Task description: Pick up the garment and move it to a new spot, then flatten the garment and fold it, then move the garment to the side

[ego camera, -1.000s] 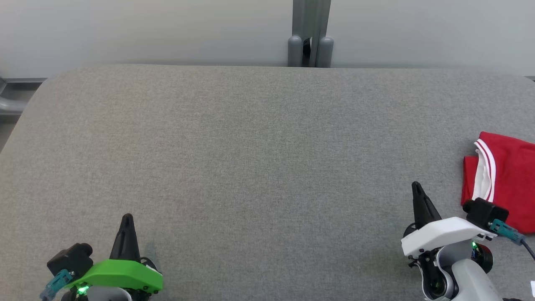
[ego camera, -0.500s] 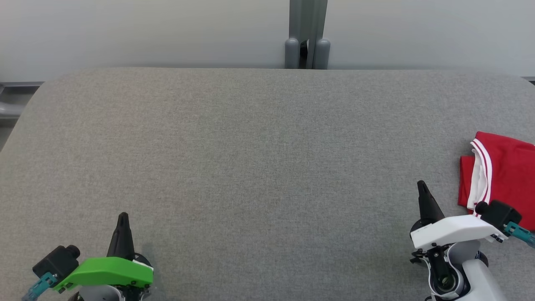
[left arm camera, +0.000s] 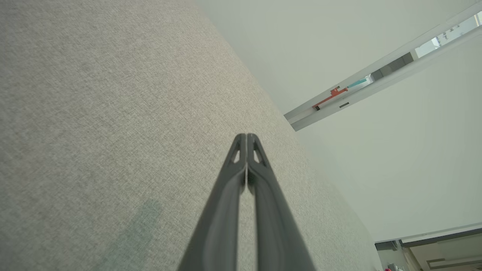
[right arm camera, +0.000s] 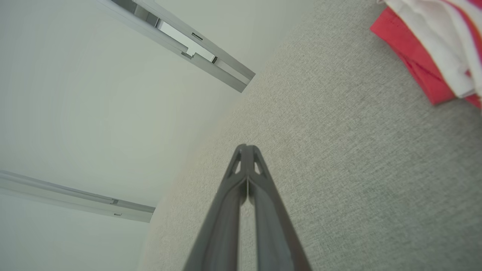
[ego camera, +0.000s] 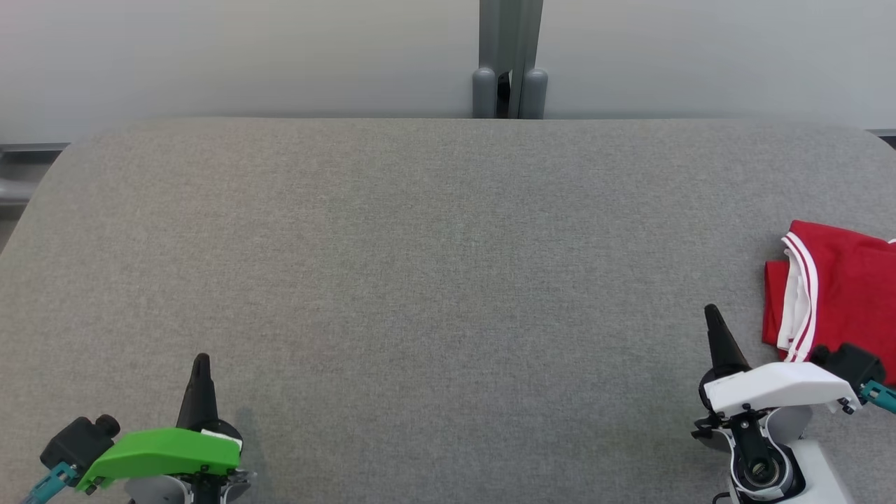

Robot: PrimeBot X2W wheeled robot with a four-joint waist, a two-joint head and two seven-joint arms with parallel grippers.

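**Q:** Where is the garment?

**A:** A red garment [ego camera: 850, 294] with white striped edging lies in a compact folded bundle at the far right of a grey, fabric-covered surface [ego camera: 420, 245]. The picture's edge cuts part of it off. The right wrist view catches its near corner.

**Q:** And the claws?

**A:** Both sit low, by the near edge. The left claw [ego camera: 201, 360], on a green mount, is at lower left, well apart from the cloth. The right claw [ego camera: 712, 311], on a white mount, is near the bundle, just to its left, with its fingers clear of the cloth. In each wrist view the two dark fingers are pressed together tip to tip, gripping nothing.

**Q:** How will the cloth handle?

**A:** It is probably light, soft and floppy (a thin jersey, by the look) — it would sag and fall open if lifted by a single layer. The best hold is likely the thick folded edge facing the right claw, with all layers pinched at once — the striped band looks firmer than the plain red. The garment seems already folded and set aside, so little may remain to do.
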